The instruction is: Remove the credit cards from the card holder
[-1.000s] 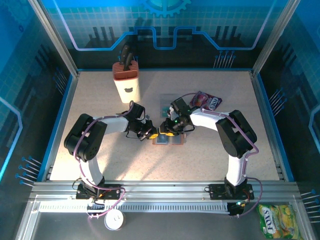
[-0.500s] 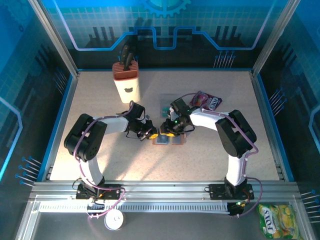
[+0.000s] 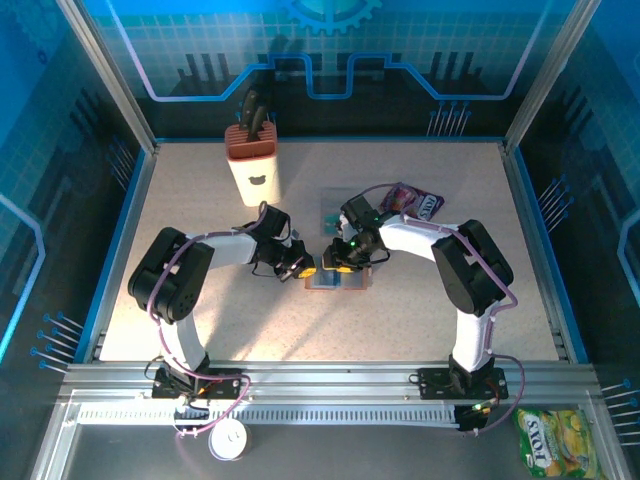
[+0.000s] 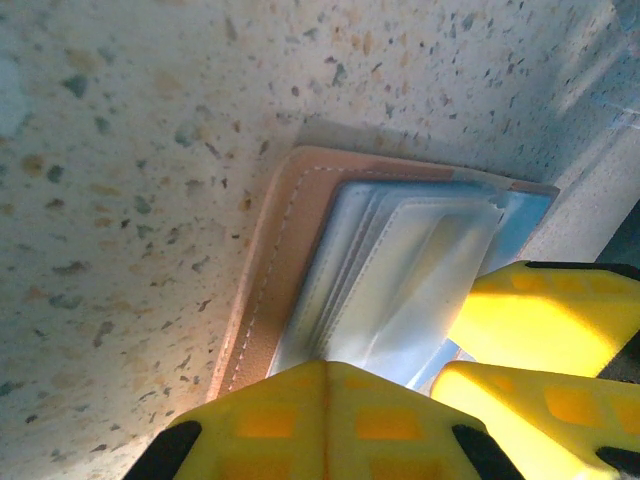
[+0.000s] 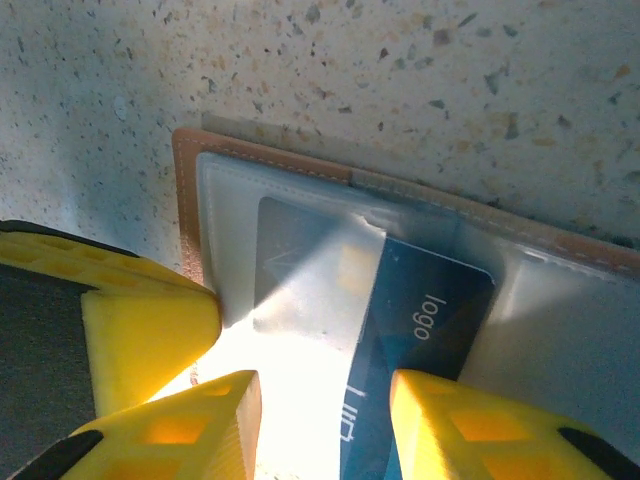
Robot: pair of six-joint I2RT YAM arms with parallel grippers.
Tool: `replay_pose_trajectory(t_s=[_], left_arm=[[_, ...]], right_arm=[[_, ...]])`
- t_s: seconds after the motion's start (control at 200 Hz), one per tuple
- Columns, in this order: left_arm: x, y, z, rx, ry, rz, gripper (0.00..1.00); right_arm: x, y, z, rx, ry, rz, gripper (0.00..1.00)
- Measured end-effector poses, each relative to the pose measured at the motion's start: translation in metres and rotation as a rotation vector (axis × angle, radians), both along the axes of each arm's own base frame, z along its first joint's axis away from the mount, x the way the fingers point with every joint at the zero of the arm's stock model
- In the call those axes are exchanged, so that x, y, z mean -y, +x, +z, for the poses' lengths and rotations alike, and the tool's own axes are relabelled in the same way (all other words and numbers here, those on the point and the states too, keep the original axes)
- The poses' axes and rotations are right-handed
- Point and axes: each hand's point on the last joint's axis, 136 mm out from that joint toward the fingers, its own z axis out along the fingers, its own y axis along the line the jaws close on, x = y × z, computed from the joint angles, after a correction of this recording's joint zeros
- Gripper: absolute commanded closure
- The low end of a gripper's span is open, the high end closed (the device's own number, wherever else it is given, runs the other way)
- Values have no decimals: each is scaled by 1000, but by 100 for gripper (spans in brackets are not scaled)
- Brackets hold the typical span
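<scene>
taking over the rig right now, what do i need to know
Left pincer: shut, tips on the edge of the holder.
Right pincer: open, fingers apart at the blue card; no clear grip on it.
Holder: lies open on the table, between the two arms.
Blue card: partway out of its clear sleeve.
Done: holder opened; a pale flat thing, perhaps a card already out, lies on the table behind it.
Left: pull the blue card free, then check the other sleeves for more.
</scene>
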Motion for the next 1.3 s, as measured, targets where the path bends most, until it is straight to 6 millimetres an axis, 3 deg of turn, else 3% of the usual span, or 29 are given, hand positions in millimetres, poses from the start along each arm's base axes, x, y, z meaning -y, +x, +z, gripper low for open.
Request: replay_pose_trajectory(t_s=[0.5,0.855,1.301], left_arm=[[-1,-2,1,-8,4,0,92],[-1,-3,6,-33,14,0,92],[18,2,23,3,-1,-40,94]], right_arm=[[2,0,1,7,-10,6,59],[1,3,17,44,8,4,59],[13,-6,16,42,-5,-10,59]])
